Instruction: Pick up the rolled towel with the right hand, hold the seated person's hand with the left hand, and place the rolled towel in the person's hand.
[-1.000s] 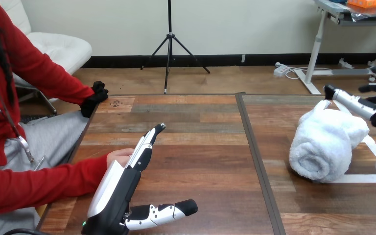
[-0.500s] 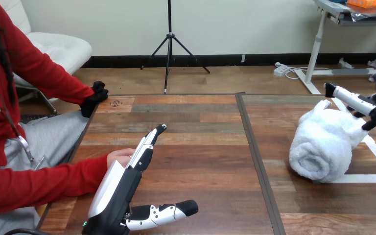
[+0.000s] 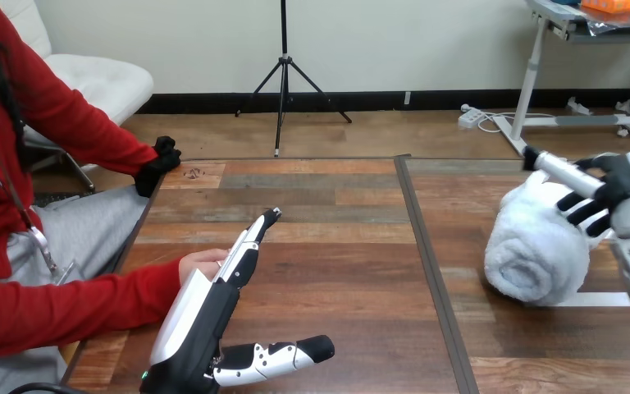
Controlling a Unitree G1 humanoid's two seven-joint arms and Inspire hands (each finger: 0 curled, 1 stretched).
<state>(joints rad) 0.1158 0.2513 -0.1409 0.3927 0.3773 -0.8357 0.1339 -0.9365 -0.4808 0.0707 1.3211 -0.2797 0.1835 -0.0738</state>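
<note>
The rolled white towel point(image 3: 533, 246) lies on the right half of the table point(image 3: 336, 246). My right hand point(image 3: 623, 193) has come down on the towel's right end. Its fingers point(image 3: 582, 212) curl onto the roll and its thumb reaches over the far side. My left hand point(image 3: 201, 308) stands open at the lower left, fingers straight and pointing away, thumb stuck out to the right. The person's hand point(image 3: 198, 263), with a red sleeve, rests on the table just left of those fingers and is partly hidden behind them. I cannot tell whether the two touch.
A dark seam point(image 3: 426, 254) splits the tabletop down the middle. White tape point(image 3: 607, 300) marks the surface beside the towel. The person's other hand point(image 3: 160, 160), in black, rests at the far left corner of the table.
My right hand has swung left and down from beside the towel onto its right end, and its fingers have curled onto the roll. My left hand and the person's hand have stayed put.
</note>
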